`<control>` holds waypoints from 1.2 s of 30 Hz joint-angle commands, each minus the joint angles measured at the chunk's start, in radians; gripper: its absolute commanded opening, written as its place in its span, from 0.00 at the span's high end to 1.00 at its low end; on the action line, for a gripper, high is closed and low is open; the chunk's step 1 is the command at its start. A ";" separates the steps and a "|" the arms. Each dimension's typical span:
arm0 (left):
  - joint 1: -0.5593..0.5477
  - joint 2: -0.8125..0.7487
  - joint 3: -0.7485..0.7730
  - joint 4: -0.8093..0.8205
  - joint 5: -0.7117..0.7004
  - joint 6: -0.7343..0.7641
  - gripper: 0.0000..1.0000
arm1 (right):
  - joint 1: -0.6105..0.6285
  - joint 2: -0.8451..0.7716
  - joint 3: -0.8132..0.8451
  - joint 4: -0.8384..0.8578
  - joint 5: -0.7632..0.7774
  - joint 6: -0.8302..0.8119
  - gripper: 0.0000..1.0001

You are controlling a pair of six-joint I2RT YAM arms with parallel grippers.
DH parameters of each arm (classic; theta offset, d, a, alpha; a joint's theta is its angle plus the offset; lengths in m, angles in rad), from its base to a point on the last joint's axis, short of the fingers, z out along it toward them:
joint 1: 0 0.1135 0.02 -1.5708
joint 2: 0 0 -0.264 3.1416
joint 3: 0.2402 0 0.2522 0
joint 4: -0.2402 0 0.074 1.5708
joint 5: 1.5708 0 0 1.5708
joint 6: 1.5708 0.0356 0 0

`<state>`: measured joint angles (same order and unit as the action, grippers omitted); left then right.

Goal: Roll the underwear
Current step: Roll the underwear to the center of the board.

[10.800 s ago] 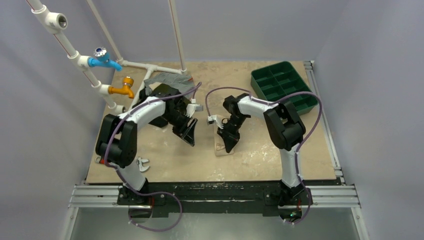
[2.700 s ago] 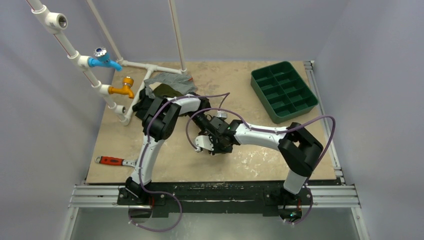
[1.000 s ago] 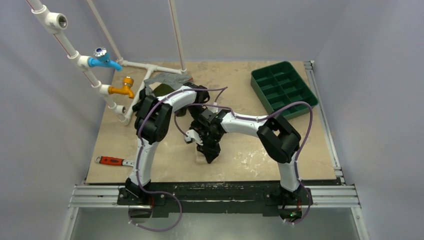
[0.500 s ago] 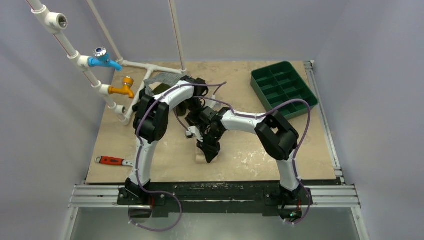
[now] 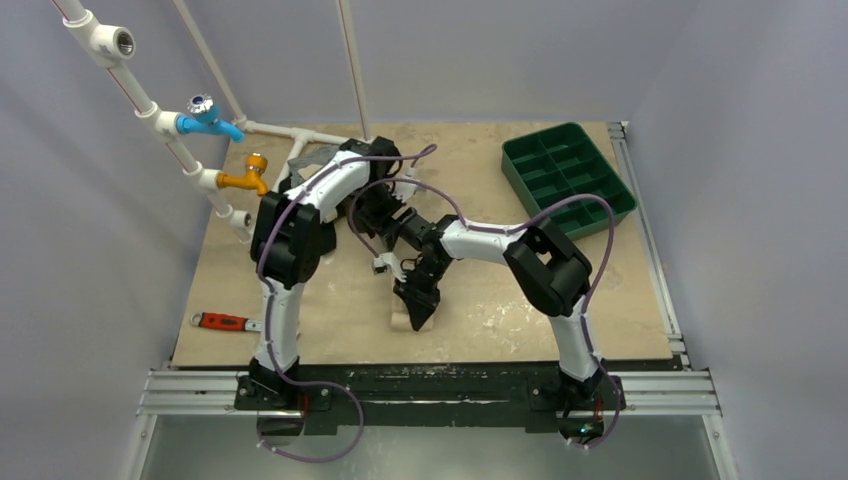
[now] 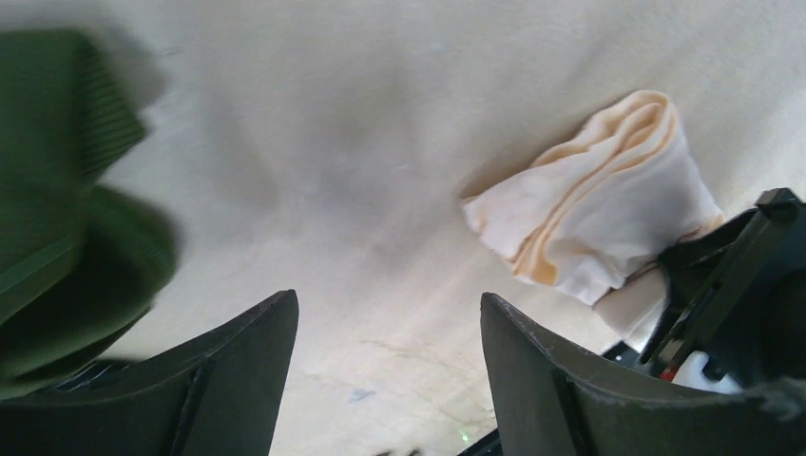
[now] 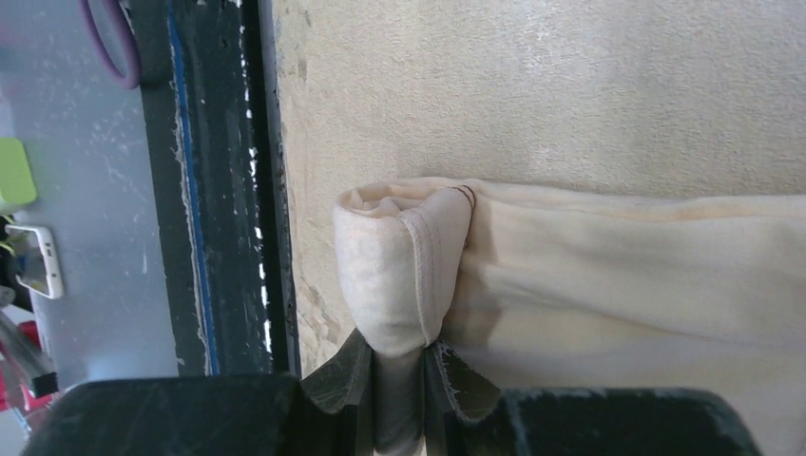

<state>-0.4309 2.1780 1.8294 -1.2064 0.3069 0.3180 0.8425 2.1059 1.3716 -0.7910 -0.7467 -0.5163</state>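
Two shifts to note from above. Has pulled the left tool [image 5: 382,218] back toward the far side of the worktop [image 5: 500,320], well away from where both tools met moments ago. Has drawn the right tool [image 5: 415,306] toward the near edge, bringing the underwear [image 5: 400,320] along. Leaves the cloth as a small pale bundle touching the right tool's tip, near the front edge and well apart from the green tray [image 5: 568,180].

From the left wrist: stands wide open at the left tool [image 6: 387,299] and holds nothing, with only bare worktop between the fingers. Looks down on the underwear [image 6: 594,214] off to one side, folded into a thick layered wad with band edges showing at one end. Finds the right tool [image 6: 737,275] touching the other end. Catches the olive-green garment [image 6: 67,237] at the opposite side, blurred and apart from the underwear.

From the right wrist: closed almost fully at the right tool [image 7: 399,399], pinching a fold of the underwear [image 7: 589,275] between the fingers [image 7: 347,375]. Shows one end already curled into a tight tube, with the rest trailing flat across the worktop. Lies close to the worktop's near edge.

Points, probably, to one arm carrying on alone. Roll begun, not finished, with a flat tail yet to wind in. Could slip or unwind with no second tool pinning the cloth.
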 commanded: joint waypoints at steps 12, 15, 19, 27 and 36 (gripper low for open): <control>0.130 -0.352 -0.122 0.247 -0.235 -0.058 0.29 | -0.090 0.233 -0.024 -0.098 0.278 -0.049 1.00; 0.141 -0.437 -0.200 0.304 -0.240 -0.081 0.29 | -0.090 0.254 0.019 -0.126 0.277 -0.066 1.00; 0.152 -0.563 -0.313 0.380 -0.240 -0.099 0.29 | -0.091 0.293 0.088 -0.176 0.285 -0.113 1.00; 0.155 -0.828 -0.541 0.513 -0.235 -0.090 0.26 | -0.147 0.399 0.237 -0.292 0.310 -0.177 1.00; 0.155 -1.041 -0.681 0.592 -0.134 -0.057 0.24 | -0.191 0.469 0.343 -0.393 0.311 -0.221 1.00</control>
<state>-0.2760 1.2049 1.1790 -0.6968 0.1081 0.2497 0.6674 2.4569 1.7161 -1.3907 -0.8864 -0.6178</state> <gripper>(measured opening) 0.757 0.148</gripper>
